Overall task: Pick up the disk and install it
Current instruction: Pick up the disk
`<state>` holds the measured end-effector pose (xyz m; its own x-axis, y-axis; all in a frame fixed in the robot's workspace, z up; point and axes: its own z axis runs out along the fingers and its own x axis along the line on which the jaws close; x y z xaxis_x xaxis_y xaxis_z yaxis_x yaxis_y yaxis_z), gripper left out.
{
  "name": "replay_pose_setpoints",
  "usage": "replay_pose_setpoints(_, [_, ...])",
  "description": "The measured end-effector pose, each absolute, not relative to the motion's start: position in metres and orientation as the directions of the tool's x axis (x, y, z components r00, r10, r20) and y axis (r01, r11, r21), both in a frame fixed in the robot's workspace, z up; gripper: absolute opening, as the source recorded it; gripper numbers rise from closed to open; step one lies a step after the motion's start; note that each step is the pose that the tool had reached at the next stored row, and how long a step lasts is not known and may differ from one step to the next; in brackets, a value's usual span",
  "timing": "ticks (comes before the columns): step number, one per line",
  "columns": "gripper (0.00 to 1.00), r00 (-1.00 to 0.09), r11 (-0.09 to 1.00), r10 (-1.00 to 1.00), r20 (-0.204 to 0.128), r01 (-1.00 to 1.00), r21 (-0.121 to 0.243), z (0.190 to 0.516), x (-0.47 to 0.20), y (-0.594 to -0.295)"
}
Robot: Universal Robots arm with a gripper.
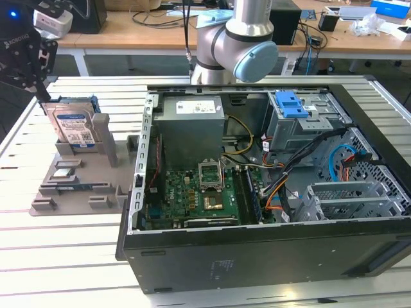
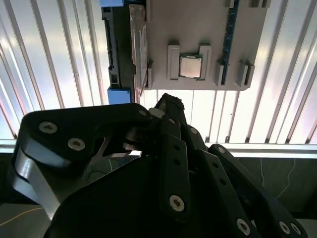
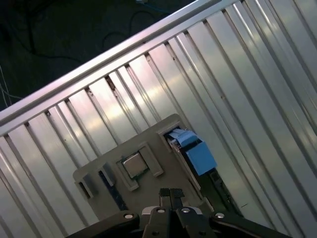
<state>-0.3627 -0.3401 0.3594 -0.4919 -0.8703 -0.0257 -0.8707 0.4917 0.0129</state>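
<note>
**Disk in its stand, not yet gripped; gripper poised over it**

**Gripper** (image 1: 43, 95): Black, on the grey arm (image 1: 234, 38). It hangs over the far corner of the slatted table (image 1: 64, 256), at the exterior view's left. The jaws are drawn together with the fingertips meeting and nothing between them, which is plainest in the first wrist view.

**The disk** (image 1: 74, 125): It stands on edge in a slot of the grey parts fixture (image 1: 77, 199), with the label facing the near side and blue rails on its flanks. The gripper's tips sit just at its upper far corner. Whether they touch it, I cannot tell. In the second wrist view the disk (image 2: 121, 49) appears edge-on, beyond the fingers.

**Other parts on the fixture**: A processor chip (image 1: 62, 173) and a memory stick (image 1: 70, 187) lie flat on it, nearer than the disk.

**Computer case** (image 1: 257, 256): It lies open to the right of the fixture, well apart from the disk. Inside are a grey power supply (image 1: 192, 119) at the far left, a green motherboard (image 1: 199, 192) on the near side, a blue latch on a metal cage (image 1: 292, 102) at the far right, and loose cables (image 1: 289, 186).

**Progress**: By my reckoning this is the very start. The disk is neither grasped nor lifted, and it is nowhere near the case. The pick-up, the carry across and the fitting all remain.
</note>
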Motion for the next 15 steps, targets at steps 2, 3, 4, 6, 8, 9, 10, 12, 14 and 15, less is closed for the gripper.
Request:
replay_pose_setpoints(2, [0.11,-0.473,0.473,-0.881,-0.026,-0.881,0.013,0.3594,-0.3628,-0.3401])
replay_pose_setpoints(3, [0.11,-0.465,0.465,-0.885,-0.026,-0.885,0.013,0.3594,-0.3628,-0.3401])
replay_pose_setpoints(4, [0.11,-0.453,0.453,-0.891,-0.026,-0.891,0.013,0.3594,-0.3628,-0.3401])
replay_pose_setpoints(6, [0.11,-0.434,0.434,-0.900,-0.026,-0.901,0.013,0.3594,-0.3628,-0.3401])
replay_pose_setpoints(8, [0.11,-0.417,0.417,-0.909,-0.026,-0.909,0.013,0.3594,-0.3628,-0.3401])
replay_pose_setpoints(9, [0.11,-0.404,0.404,-0.914,-0.026,-0.915,0.013,0.3594,-0.3628,-0.3401])
replay_pose_setpoints(10, [0.11,-0.391,0.391,-0.920,-0.026,-0.920,0.013,0.3594,-0.3628,-0.3401])
replay_pose_setpoints(12, [0.11,-0.374,0.374,-0.927,-0.026,-0.927,0.013,0.3594,-0.3628,-0.3401])
replay_pose_setpoints(14, [0.11,-0.355,0.354,-0.935,-0.026,-0.935,0.013,0.3594,-0.3628,-0.3401])
replay_pose_setpoints(15, [0.11,-0.347,0.347,-0.938,-0.026,-0.938,0.013,0.3594,-0.3628,-0.3401])
